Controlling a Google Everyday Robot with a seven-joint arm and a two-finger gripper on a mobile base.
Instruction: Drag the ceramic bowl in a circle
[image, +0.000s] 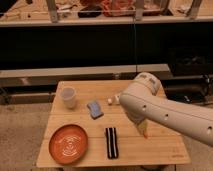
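Note:
The ceramic bowl (68, 143) is a wide, shallow orange-red dish with a faint white pattern inside. It sits at the front left corner of the wooden table (165, 150). My white arm (160, 112) reaches in from the right and bends down over the table's right middle. The gripper (136, 124) is at the arm's lower end, mostly hidden by the arm. It is well to the right of the bowl and apart from it.
A white cup (68, 97) stands at the back left. A blue sponge (94, 109) lies in the middle. A black striped packet (111, 142) lies at the front centre. A white bottle (113, 100) and an orange item (145, 133) show partly beside the arm.

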